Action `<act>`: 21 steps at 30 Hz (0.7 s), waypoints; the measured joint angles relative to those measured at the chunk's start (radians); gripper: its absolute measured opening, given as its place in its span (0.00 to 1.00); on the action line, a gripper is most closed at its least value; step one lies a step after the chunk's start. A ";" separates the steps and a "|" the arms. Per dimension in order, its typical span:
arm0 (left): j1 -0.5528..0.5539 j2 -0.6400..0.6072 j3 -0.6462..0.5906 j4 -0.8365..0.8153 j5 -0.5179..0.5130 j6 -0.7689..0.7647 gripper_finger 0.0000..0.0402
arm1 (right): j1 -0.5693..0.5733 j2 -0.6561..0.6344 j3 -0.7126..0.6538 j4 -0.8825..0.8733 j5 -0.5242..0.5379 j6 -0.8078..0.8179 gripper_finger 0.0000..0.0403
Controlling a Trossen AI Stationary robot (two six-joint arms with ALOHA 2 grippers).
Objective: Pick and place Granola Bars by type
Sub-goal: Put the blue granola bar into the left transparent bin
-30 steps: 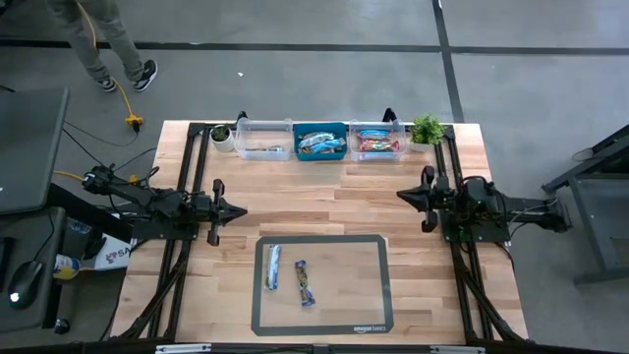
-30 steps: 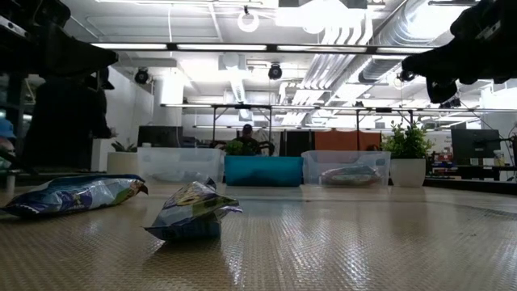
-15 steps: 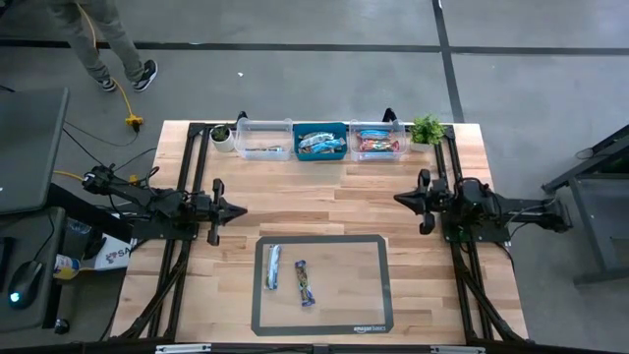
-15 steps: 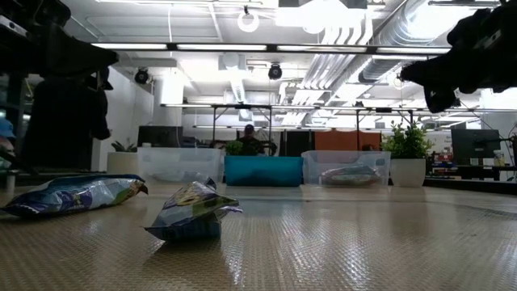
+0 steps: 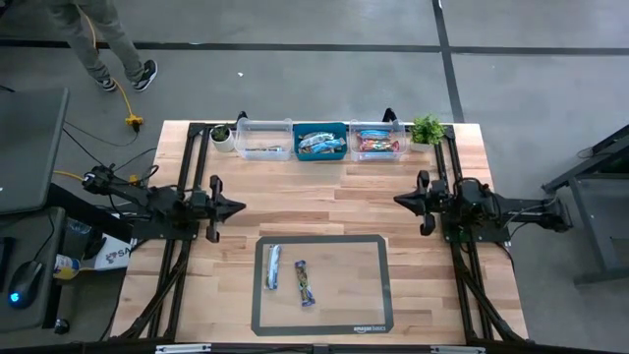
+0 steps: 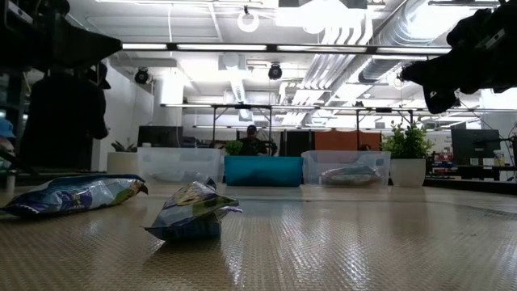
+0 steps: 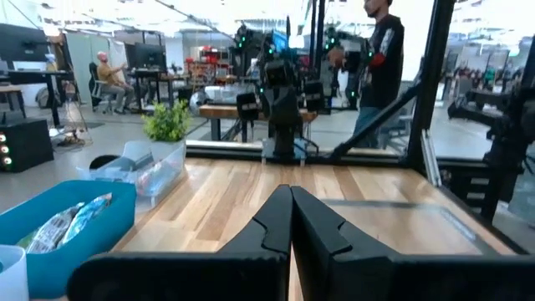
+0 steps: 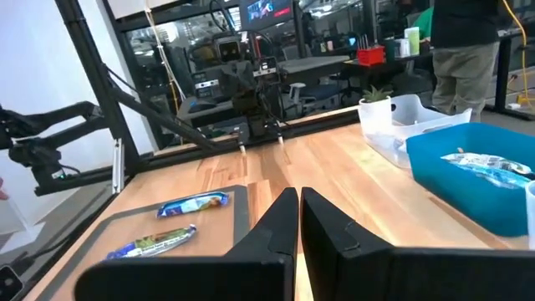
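Two granola bars (image 5: pixel 289 277) on the mat (image 5: pixel 373 246), well apart from both closed, empty tools: left tool (image 5: pixel 239 207), right tool (image 5: pixel 398 199)

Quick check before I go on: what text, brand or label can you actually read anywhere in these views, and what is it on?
"amazonbasics": on the near border of the dark mat, high view; small, so a likely reading.
"SA...": partial dark letters on a white box beside the table's left edge; the rest is hidden.
Granola Bars on the mat: wrapper print too small and blurred to read.
Bars in the blue bin: unreadable.
Overhead screen in the room behind: unreadable.
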 joint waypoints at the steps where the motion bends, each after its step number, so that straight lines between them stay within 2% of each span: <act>1: 0.000 0.000 0.000 0.009 0.000 0.000 0.00 | 0.000 0.001 0.000 -0.001 0.000 0.003 0.00; 9: 0.000 0.000 0.000 0.072 -0.002 -0.008 0.00 | 0.000 0.006 0.000 -0.004 -0.030 -0.040 0.00; 12: 0.000 0.000 0.000 0.119 -0.002 -0.056 0.00 | 0.000 0.006 0.000 -0.004 -0.029 -0.082 0.00; 15: 0.000 0.000 0.000 0.173 -0.002 -0.138 0.00 | 0.000 0.006 0.000 -0.004 -0.028 -0.118 0.00; 18: 0.000 0.000 0.001 0.217 0.003 -0.285 0.00 | 0.000 0.006 0.000 -0.004 -0.028 -0.138 0.00; 21: 0.000 0.001 0.032 0.169 0.068 -0.384 0.00 | 0.000 0.006 -0.001 -0.004 -0.028 -0.137 0.00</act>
